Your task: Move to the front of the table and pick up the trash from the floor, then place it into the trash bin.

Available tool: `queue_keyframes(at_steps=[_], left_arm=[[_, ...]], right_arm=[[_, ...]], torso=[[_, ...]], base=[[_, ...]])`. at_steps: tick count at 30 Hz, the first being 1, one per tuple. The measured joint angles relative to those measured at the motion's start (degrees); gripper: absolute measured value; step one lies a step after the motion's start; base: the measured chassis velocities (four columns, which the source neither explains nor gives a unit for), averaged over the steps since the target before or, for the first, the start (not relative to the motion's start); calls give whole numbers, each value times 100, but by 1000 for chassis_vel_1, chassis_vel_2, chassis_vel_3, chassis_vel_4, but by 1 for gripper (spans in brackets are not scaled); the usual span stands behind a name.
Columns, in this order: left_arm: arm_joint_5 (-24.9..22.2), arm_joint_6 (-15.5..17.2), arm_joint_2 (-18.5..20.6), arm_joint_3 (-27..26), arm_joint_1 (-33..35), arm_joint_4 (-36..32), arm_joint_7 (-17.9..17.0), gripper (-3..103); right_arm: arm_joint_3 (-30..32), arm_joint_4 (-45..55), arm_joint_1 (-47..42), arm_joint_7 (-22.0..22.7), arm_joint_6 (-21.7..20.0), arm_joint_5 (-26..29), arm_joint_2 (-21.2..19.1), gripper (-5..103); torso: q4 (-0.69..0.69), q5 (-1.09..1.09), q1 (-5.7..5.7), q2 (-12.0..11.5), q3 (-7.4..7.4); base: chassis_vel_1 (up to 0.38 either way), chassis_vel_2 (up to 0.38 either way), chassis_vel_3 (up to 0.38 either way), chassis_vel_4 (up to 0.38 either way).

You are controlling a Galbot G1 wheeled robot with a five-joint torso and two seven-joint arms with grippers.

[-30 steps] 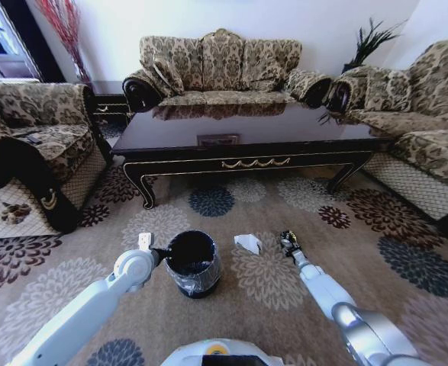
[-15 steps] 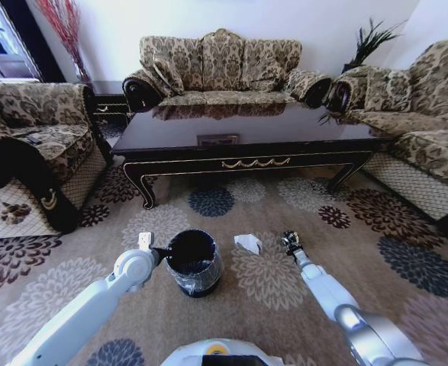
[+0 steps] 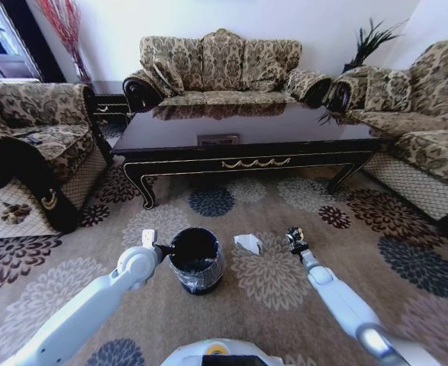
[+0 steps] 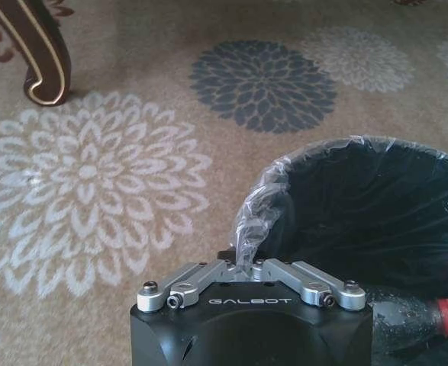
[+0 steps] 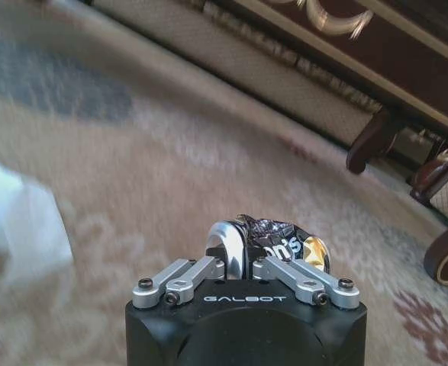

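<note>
right claw (image 5: 243,263) clamped on shiny trash (image 5: 273,242)

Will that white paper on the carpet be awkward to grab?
Probably light and floppy: the white paper looks thin and creased, so it may crumple between fingers. Lying low on the carpet, it likely needs a near-floor pinch.

- Left arm: extended forward and low on the robot's left; left end effector (image 3: 160,248) closed on the rim of the trash bin (image 3: 196,261), pinching its liner
- Right arm: extended forward on the right; right end effector (image 3: 294,238) clamped on a small shiny crumpled object (image 5: 281,245)
</note>
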Motion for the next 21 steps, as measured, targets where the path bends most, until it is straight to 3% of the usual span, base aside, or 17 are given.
queue_keyframes(at_steps=[6, 8, 12, 17, 19, 21], left_arm=[[-5, 36, -141, 339, -294, 114, 1, 4], [5, 40, -154, 377, -314, 128, 1, 4], [89, 50, -343, 579, -364, 164, 17, 4], [149, 52, -448, 945, -614, 257, 31, 4], [149, 52, -448, 945, -614, 257, 31, 4], [142, 52, -610, 1337, -964, 356, 47, 4]], right_arm=[[587, 1982, -944, 162, -368, 658, -369, 11], [644, 2168, -1038, 180, -426, 779, -408, 11], [1087, 3410, -1717, 269, -731, 1450, -590, 11], [1403, 4679, -2315, 294, -948, 1672, -713, 11], [1403, 4679, -2315, 294, -948, 1672, -713, 11], [1689, 5751, -2894, 429, -1221, 1754, -734, 11]], torso=[[0, -1, 0, 0, 0], [0, -1, 0, 0, 0], [0, -1, 0, 0, 0], [1, -1, 0, 0, 0], [1, -1, 0, 0, 0], [1, 0, 0, 0, -1]], base=[[0, 0, 0, 0], [0, 0, 0, 0], [0, 0, 0, 0], [0, 0, 0, 0], [0, 0, 0, 0], [0, 0, 0, 0]])
